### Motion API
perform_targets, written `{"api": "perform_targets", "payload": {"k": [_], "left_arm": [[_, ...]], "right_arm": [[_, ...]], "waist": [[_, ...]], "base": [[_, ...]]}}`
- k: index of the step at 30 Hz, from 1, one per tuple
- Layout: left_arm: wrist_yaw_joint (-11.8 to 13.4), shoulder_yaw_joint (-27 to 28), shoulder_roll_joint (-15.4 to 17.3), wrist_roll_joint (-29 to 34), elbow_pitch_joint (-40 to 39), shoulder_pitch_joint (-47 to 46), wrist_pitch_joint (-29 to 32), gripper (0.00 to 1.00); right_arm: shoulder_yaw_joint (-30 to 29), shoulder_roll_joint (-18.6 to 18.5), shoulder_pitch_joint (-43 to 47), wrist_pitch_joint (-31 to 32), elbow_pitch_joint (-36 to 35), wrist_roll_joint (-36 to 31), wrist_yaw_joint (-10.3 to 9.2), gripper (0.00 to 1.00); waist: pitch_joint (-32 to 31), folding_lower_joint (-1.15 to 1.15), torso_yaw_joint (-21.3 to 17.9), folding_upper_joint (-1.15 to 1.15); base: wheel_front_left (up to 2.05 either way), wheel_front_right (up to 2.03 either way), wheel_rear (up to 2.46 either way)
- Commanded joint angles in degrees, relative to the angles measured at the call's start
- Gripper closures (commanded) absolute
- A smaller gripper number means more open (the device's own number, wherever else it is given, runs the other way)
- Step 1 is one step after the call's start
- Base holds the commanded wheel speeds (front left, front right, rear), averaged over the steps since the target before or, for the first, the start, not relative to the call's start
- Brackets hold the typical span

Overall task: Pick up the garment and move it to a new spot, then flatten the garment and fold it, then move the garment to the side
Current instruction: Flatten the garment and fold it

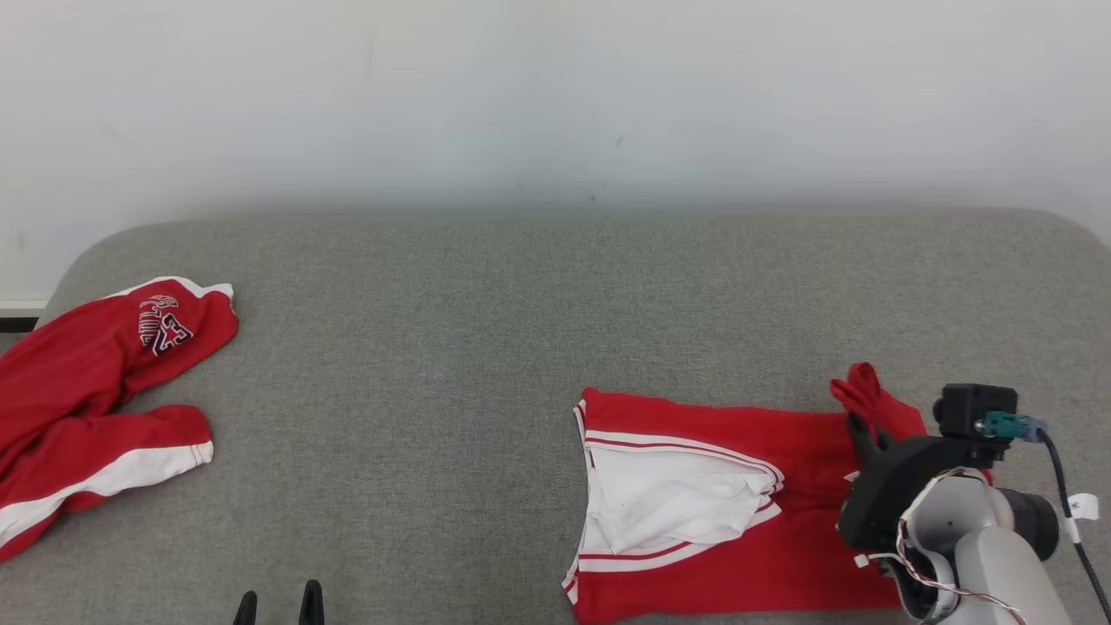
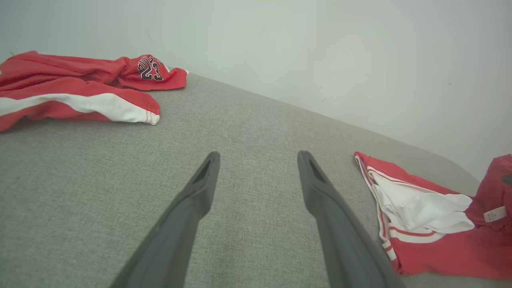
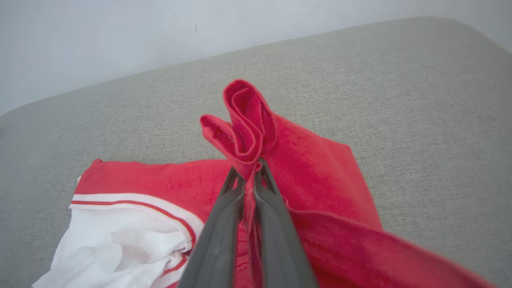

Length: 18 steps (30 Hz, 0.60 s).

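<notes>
A red garment (image 1: 764, 564) with white panels and red stripes lies partly spread on the grey padded surface (image 1: 451, 347) at the lower right of the head view. My right gripper (image 1: 856, 425) is shut on a bunched red fold at the garment's far right corner, lifting it a little. In the right wrist view the fingers (image 3: 224, 224) pinch that fold of the garment (image 3: 320, 176), which sticks up past the tips. My left gripper (image 1: 278, 608) stands open at the bottom edge, well left of the garment (image 2: 440, 248). Nothing is between its fingertips (image 2: 208, 172).
A second red garment (image 1: 87, 391) with white stripes and a printed number lies crumpled at the far left edge, also seen as the heap (image 2: 80, 88) in the left wrist view. A pale wall (image 1: 555, 104) runs behind the surface. Bare grey padding lies between the two garments.
</notes>
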Motion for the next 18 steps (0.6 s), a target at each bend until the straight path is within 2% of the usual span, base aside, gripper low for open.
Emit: {"api": "perform_targets", "payload": {"k": [1, 9, 18], "left_arm": [[0.0, -0.1, -0.2, -0.2, 0.0, 0.4, -0.1, 0.00], [0.0, -0.6, -0.5, -0.4, 0.6, 0.5, -0.1, 0.00], [0.0, -1.7, -0.9, -0.3, 1.2, 0.7, -0.1, 0.00]], "right_arm": [[2.3, 0.0, 0.1, -0.4, 0.2, 2.0, -0.18, 1.00], [15.1, 0.0, -3.7, -2.3, 5.0, 9.4, -0.18, 1.00], [22.2, 0.0, -7.5, -5.7, 12.5, 14.7, -0.17, 1.00]], "waist": [[-0.5, 0.01, 0.9, 0.00], [-0.8, 0.01, 3.4, 0.00], [-1.5, 0.01, 6.4, 0.00]], "base": [[0.00, 0.00, 0.00], [0.00, 0.00, 0.00], [0.00, 0.00, 0.00]]}}
